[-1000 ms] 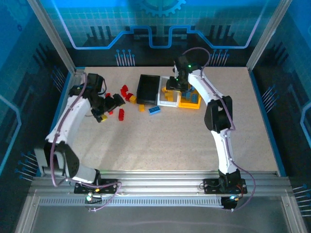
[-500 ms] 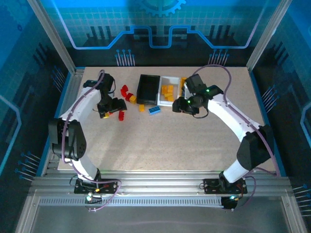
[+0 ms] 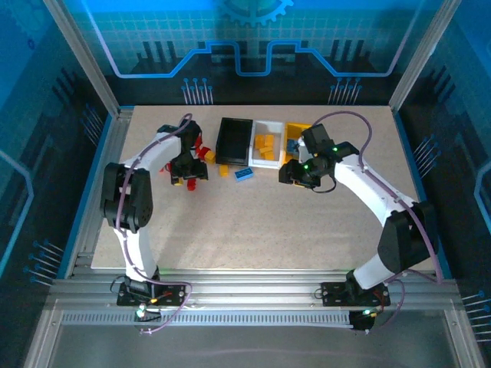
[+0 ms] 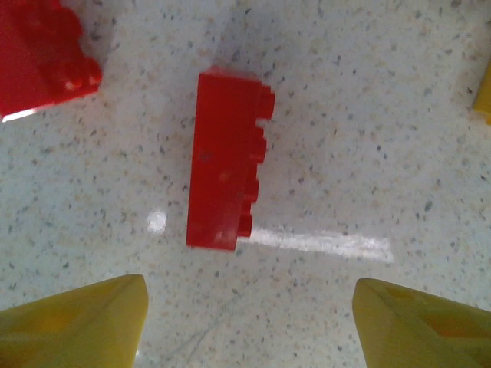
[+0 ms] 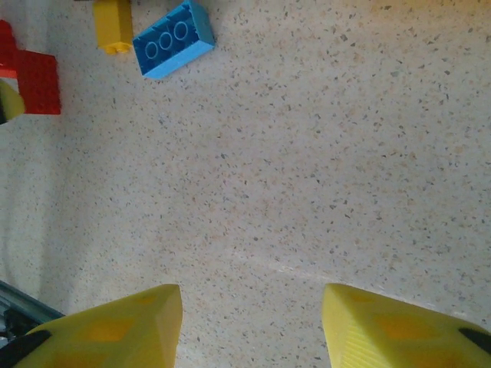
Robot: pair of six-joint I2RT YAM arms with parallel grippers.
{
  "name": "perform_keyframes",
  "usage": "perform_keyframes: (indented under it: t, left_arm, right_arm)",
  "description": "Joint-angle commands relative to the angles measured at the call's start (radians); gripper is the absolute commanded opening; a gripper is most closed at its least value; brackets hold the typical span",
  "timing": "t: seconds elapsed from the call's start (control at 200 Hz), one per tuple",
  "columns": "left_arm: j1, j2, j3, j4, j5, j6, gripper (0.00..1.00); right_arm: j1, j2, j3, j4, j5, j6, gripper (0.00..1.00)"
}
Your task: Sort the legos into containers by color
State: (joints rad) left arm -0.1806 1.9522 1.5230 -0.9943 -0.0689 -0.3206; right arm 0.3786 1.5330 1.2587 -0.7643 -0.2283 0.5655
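A red lego (image 4: 226,161) lies on its side on the table just ahead of my left gripper (image 4: 249,326), which is open with bare table between its yellow fingertips. Another red lego (image 4: 38,54) sits at the upper left. From above, the left gripper (image 3: 186,178) hovers among red legos (image 3: 198,142) left of the black container (image 3: 234,140). My right gripper (image 3: 290,172) is open over bare table in front of the white container (image 3: 266,157) and the yellow container (image 3: 294,129). Ahead of the right gripper (image 5: 252,326) lie a blue lego (image 5: 173,38), a yellow lego (image 5: 113,23) and a red lego (image 5: 34,80).
Orange-yellow legos (image 3: 264,144) lie in the white container. A blue lego (image 3: 244,175) and an orange one (image 3: 223,170) lie in front of the black container. The near half of the table (image 3: 253,230) is bare. Metal frame posts stand at the table's corners.
My left gripper has moved right to the red legos and its jaws have narrowed. The right arm has swung from over the containers to above the table in front of them.
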Motion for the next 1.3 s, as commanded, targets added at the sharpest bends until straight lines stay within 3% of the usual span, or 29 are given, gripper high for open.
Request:
perform_keyframes:
  t: [0.0,0.14,0.4,0.68,0.81,0.961,1.126,1.296]
  left_arm:
    - [0.001,0.049,0.049,0.022,-0.025,0.034,0.7]
    - [0.002,0.112,0.077,0.024,-0.021,0.043,0.67]
    - [0.021,0.18,0.105,0.028,-0.033,0.071,0.57]
    - [0.033,0.186,0.127,0.015,-0.008,0.077,0.29]
    - [0.033,0.164,0.141,-0.005,0.007,0.07,0.21]
    - [0.032,0.106,0.154,-0.025,0.054,0.034,0.18]
    - [0.021,0.021,0.233,-0.012,0.178,-0.055,0.2]
    - [-0.013,0.134,0.463,-0.01,0.302,-0.111,0.21]
  right_arm:
    - [-0.002,-0.065,-0.054,0.065,-0.038,0.066,0.52]
    - [-0.002,-0.025,-0.015,-0.008,-0.029,0.039,0.52]
    - [0.012,0.01,-0.011,0.033,-0.025,0.105,0.52]
    - [0.045,0.107,0.099,0.011,-0.019,0.097,0.52]
    - [0.053,0.11,0.105,0.012,-0.022,0.097,0.52]
    - [0.053,0.083,0.072,0.011,-0.017,0.079,0.52]
    - [0.051,0.021,-0.003,0.014,0.0,0.069,0.52]
    - [0.052,-0.059,-0.082,0.02,0.001,0.097,0.52]
